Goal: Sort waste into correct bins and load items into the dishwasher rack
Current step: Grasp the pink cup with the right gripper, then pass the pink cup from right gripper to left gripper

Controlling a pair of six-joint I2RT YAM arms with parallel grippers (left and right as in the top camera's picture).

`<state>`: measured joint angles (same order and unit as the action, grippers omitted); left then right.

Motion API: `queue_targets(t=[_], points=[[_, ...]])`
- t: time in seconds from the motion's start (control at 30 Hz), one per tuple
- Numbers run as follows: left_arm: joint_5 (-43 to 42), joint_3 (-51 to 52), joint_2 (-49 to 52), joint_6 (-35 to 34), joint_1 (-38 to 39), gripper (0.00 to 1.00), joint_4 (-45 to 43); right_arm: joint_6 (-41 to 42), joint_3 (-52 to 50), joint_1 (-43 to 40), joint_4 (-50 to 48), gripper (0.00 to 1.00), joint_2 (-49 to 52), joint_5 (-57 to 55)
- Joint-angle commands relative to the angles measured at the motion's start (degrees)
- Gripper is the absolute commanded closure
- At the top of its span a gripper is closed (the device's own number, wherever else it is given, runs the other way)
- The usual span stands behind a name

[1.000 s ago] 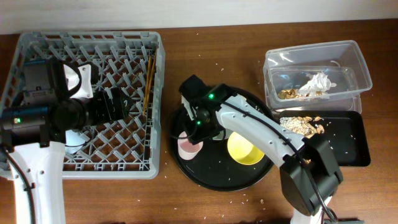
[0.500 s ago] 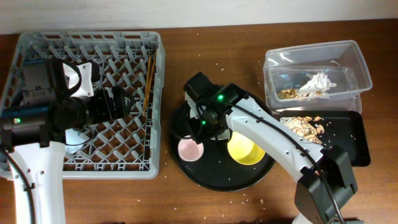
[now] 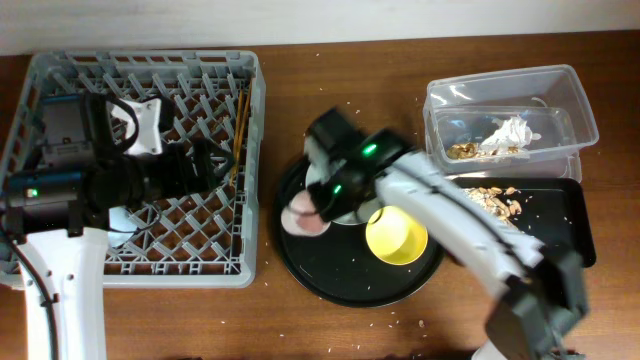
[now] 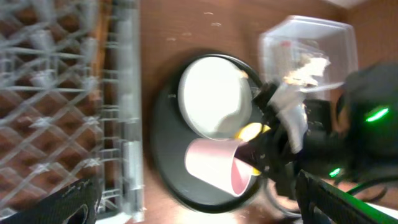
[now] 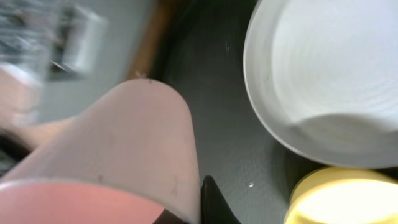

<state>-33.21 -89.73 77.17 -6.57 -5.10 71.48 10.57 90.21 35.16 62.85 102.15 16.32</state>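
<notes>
The right pincer (image 3: 320,203) held the pink cup (image 3: 303,213) tipped on its side, just above the left part of the round black tray (image 3: 330,275). I think it had the cup by the rim so it could carry it off the tray. The dishwasher rack (image 3: 140,58) sat on the tabletop just left of the tray, so that was likely where the cup should go.

Only one dark finger (image 5: 214,208) showed in the right wrist view. The cup hid the other one. The cup hung sideways and did not fall, so I guessed the pincer was closed tight on it.

The left pincer (image 3: 205,165) hung over the rack, on the side near the tray. Its fingers were spread wide with nothing in them. Maybe it was there to take the cup.

The plate (image 4: 214,96) and the yellow bowl (image 3: 396,236) sat on the tray. From above, the right arm covered most of the plate.

To the right of the tray were the clear tub (image 3: 560,80), with the tissue (image 3: 510,132) inside, and the flat black tray (image 3: 565,250), with food scraps (image 3: 485,200).

The right arm looked smeared from above. Something pale peeked out under the left arm, and I could not tell what it was.
</notes>
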Motion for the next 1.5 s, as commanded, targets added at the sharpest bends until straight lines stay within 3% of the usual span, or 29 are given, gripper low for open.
queue_targets(t=[0.0,0.1,0.2,0.4,0.53,0.57,0.6,0.77,0.83,0.87,0.9,1.0,1.1,1.17,1.2,1.23,1.27,1.3,1.37,1.47], points=[[-15.3,-0.3,0.0,1.1,3.0,0.01,-1.9,-12.5,9.2,-7.8,2.4,0.96,-9.6,17.8],[-27.7,-0.3,0.0,1.1,6.6,0.01,-6.0,-24.3,10.4,-13.7,4.6,0.96,-16.0,37.5],[-39.1,-0.3,0.0,1.1,8.7,0.01,-10.4,-27.8,10.4,-14.6,7.4,0.96,-17.3,41.1],[-49.7,-0.3,0.0,1.1,14.5,0.11,-12.3,-28.3,10.4,-14.6,4.0,0.96,-17.3,44.1],[-50.2,-0.3,-0.1,1.1,16.2,0.11,-12.3,-26.8,10.4,-14.7,1.5,0.96,-17.3,44.1],[-51.2,-0.3,-0.1,1.1,16.2,0.20,-12.3,-26.1,10.4,-14.7,0.7,0.96,-17.3,43.8],[-52.7,-0.3,-0.1,1.1,16.2,0.22,-12.3,-26.1,10.4,-14.7,0.0,0.96,-17.3,43.6],[-54.3,-0.3,-0.1,1.1,16.2,0.20,-12.3,-23.1,10.4,-14.7,-3.3,0.96,-17.3,42.6],[-54.7,-0.3,-0.1,1.1,16.2,0.25,-12.4,-20.4,10.4,-15.9,-3.8,0.96,-17.3,41.5],[-56.6,-0.3,-0.1,1.1,16.2,0.24,-13.3,-19.9,10.4,-17.2,-3.7,0.96,-17.3,41.6],[-57.0,-0.4,-0.1,0.6,16.2,0.15,-14.3,-19.1,10.4,-18.0,-3.7,0.96,-17.3,41.6],[-57.0,-0.5,-0.2,0.6,16.1,0.14,-16.1,-19.0,10.4,-18.8,-3.7,0.96,-17.3,42.7],[-57.0,-0.5,-0.2,0.6,16.1,0.36,-16.9,-19.0,10.4,-18.6,-3.8,0.96,-17.3,42.6],[-57.0,-0.5,-0.2,0.6,16.1,0.41,-16.9,-19.1,10.4,-18.7,-3.8,0.96,-17.3,42.6],[-56.8,-0.5,-0.2,0.6,16.1,0.43,-16.9,-19.1,10.4,-18.7,-3.8,0.96,-17.3,42.6],[-55.1,-0.5,-0.2,0.6,16.1,0.44,-16.8,-19.1,10.4,-18.7,-4.0,0.85,-17.3,42.6],[-50.7,-0.5,-0.2,0.6,16.1,0.44,-16.8,-19.0,10.4,-18.9,-4.5,0.58,-17.3,42.6],[-45.4,-0.5,-0.2,0.6,16.1,0.44,-16.5,-18.9,10.6,-19.5,-4.7,0.48,-17.4,42.2],[-31.0,-0.5,-0.2,0.6,16.1,0.44,-15.0,-15.3,11.4,-22.0,-4.7,0.39,-17.9,37.7],[-8.2,-0.5,-0.2,-0.4,14.9,0.44,-9.0,-4.7,11.8,-28.7,-3.2,0.35,-20.5,28.9]])
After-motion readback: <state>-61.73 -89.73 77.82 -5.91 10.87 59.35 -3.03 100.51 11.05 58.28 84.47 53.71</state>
